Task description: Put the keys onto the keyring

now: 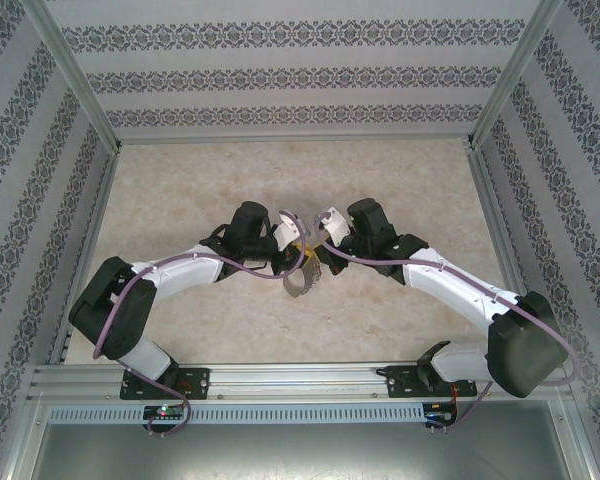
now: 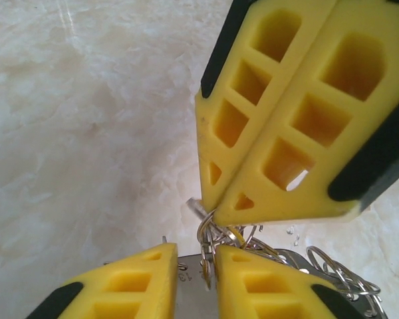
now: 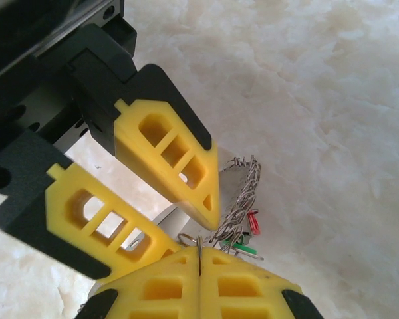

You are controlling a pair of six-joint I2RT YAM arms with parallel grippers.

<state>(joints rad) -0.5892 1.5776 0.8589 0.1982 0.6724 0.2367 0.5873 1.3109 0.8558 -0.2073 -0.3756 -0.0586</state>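
Top view: both arms reach in from 8 and 4 o'clock and meet at mid-tabletop, a pale beige marbled tabletop (image 1: 180, 190).

Left gripper (image 2: 196, 256): yellow fingers a narrow gap apart, with grey metal filling the gap. It reads as part open, with the large thin silver-grey metal keyring (image 1: 300, 281) beyond its fingers.

Right gripper (image 3: 198, 256): yellow fingers pressed fully together, with a thin silver metal sliver (image 3: 198, 247) pinched in the seam. The sliver is too small to tell if it is a key. Its tips sit at 12 o'clock of the left gripper's tips, nearly touching.

Keyring: at 6 o'clock just below the two grippers in the top view, its rim fringed with small wire loops. In the right wrist view, a small red plastic tag (image 3: 254, 221) and a green plastic tag (image 3: 243, 247) hang among the loops at 2 to 3 o'clock of the right gripper's tips.
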